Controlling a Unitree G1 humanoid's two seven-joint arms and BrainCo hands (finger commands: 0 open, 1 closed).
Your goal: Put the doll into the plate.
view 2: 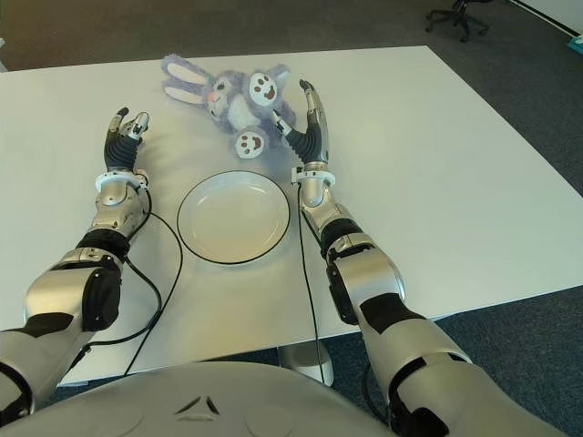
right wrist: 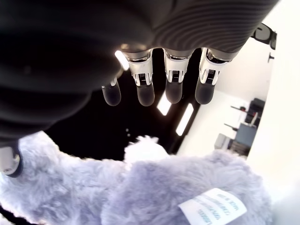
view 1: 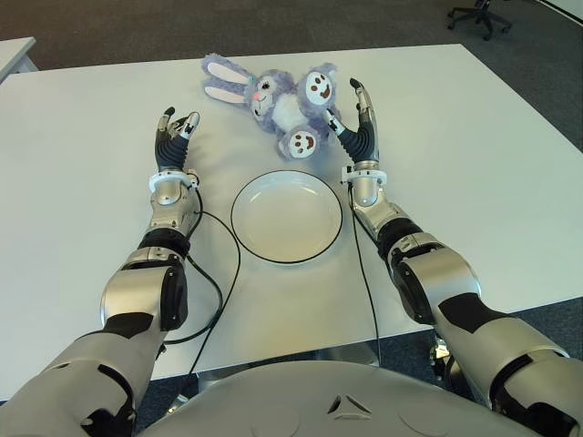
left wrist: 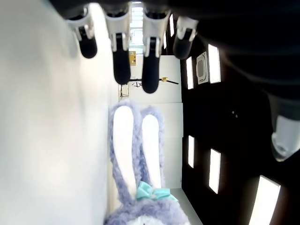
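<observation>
A purple plush bunny doll (view 1: 273, 98) lies on the white table, just beyond an empty white plate (view 1: 286, 218) with a dark rim. My right hand (view 1: 351, 109) stands upright right beside the doll's feet, on its right. Its fingers (right wrist: 145, 91) are spread open above the fur (right wrist: 187, 183) and hold nothing. My left hand (view 1: 178, 129) is open to the left of the plate and the doll, apart from both. The left wrist view shows its straight fingers (left wrist: 122, 51) and, farther off, the bunny's ears (left wrist: 136, 150).
The white table (view 1: 474, 137) stretches wide on both sides. Black cables (view 1: 223, 273) run from my wrists past the plate to the front edge. An office chair (view 1: 480, 14) stands on the dark floor beyond the table's far right corner.
</observation>
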